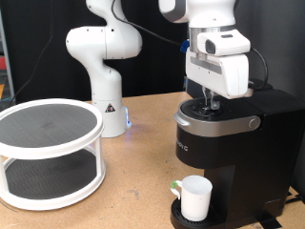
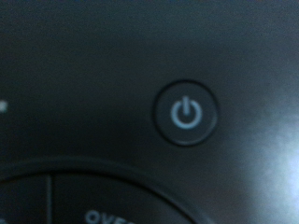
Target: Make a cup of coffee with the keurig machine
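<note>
Tool (image 1: 212, 98) of the white arm hangs right over the top of the keurig machine (image 1: 224, 143), close to its power button (image 2: 186, 113), its finger state I cannot tell, while the cup (image 1: 195, 197) stands on the drip tray (image 1: 181, 218) below.

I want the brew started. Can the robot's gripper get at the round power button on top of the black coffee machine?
Probably yes. The gripper hangs right over the matte black keurig machine, and the wrist view shows the round power button close up with nothing covering it.
</note>
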